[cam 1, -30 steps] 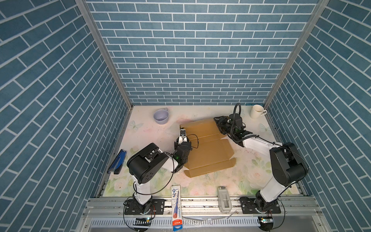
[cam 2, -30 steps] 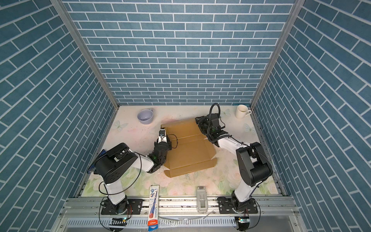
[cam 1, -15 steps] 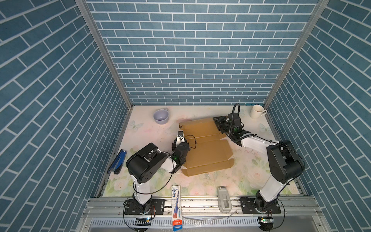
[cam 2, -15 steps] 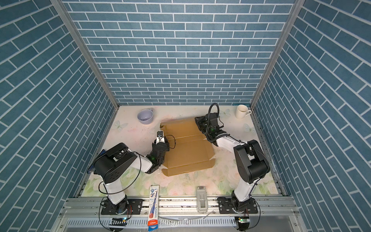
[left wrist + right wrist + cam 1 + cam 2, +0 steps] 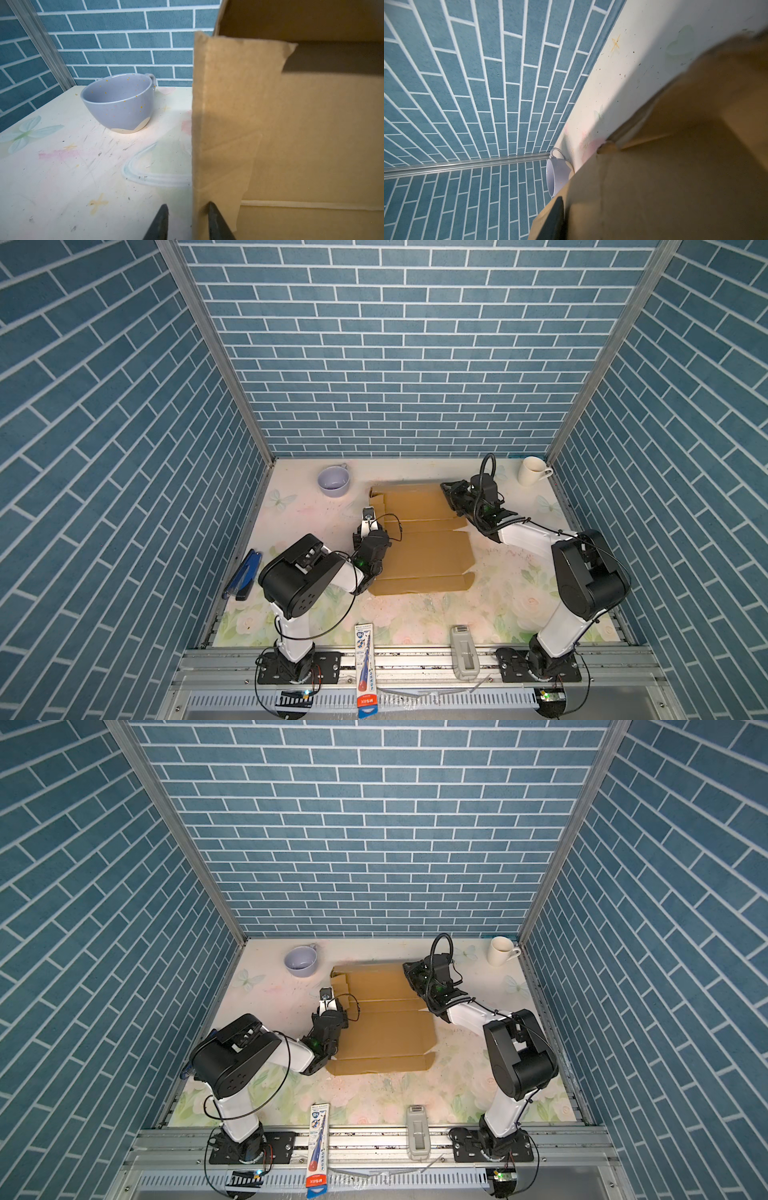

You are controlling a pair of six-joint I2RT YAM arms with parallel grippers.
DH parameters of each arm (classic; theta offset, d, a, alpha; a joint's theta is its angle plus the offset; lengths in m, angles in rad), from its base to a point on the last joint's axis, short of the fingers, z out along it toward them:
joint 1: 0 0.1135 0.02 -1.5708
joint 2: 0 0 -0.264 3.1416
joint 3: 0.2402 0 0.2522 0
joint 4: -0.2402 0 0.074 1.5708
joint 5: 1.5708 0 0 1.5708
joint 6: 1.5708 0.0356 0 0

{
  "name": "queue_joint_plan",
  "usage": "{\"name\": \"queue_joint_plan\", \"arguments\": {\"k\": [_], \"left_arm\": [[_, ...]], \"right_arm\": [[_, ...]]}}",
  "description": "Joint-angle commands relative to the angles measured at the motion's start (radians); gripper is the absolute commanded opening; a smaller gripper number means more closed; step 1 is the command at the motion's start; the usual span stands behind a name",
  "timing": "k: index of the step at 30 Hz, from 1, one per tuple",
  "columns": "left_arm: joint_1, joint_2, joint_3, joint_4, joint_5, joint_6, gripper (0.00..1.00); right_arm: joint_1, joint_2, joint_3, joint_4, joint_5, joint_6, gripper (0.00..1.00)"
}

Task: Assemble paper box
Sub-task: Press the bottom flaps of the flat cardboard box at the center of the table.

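The paper box (image 5: 419,547) is a flat brown cardboard sheet with creases, lying mid-table in both top views (image 5: 382,1031). My left gripper (image 5: 370,519) sits at its left edge. In the left wrist view the jaws (image 5: 188,207) stand open astride an upright side flap (image 5: 220,124), one fingertip (image 5: 212,207) touching it and the other apart from it. My right gripper (image 5: 448,490) is at the sheet's far right corner. The right wrist view shows one finger (image 5: 557,216) lying against the raised cardboard (image 5: 675,176), which hides the other.
A lavender cup (image 5: 333,481) stands at the back left, close to the sheet's far left corner. A white mug (image 5: 533,471) is at the back right. A blue tool (image 5: 243,576) lies by the left wall. A long printed box (image 5: 365,659) and a grey device (image 5: 463,649) rest on the front rail.
The sheet has slid left and turned square to the table. The right gripper has hardly moved at its far corner. The left gripper has shifted slightly with the left edge.
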Motion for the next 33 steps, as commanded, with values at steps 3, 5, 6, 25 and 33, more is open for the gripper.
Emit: {"name": "queue_joint_plan", "arguments": {"k": [3, 5, 6, 25, 33], "left_arm": [[0.008, 0.005, 0.014, -0.037, 0.003, -0.022, 0.30], [0.009, -0.006, 0.008, -0.043, 0.001, -0.027, 0.35], [0.013, -0.011, -0.001, -0.037, 0.004, -0.031, 0.41], [0.068, -0.123, -0.019, -0.035, 0.292, 0.188, 0.59], [0.119, -0.141, 0.038, -0.113, 0.360, 0.216, 0.63]], "right_arm": [[0.012, 0.008, 0.021, -0.002, 0.015, 0.028, 0.28], [0.012, 0.015, 0.025, 0.002, 0.009, 0.029, 0.28], [0.012, 0.018, 0.027, 0.001, 0.006, 0.030, 0.28], [0.010, 0.026, 0.050, -0.006, -0.020, 0.035, 0.28], [0.010, 0.019, 0.054, -0.012, -0.021, 0.035, 0.28]]}}
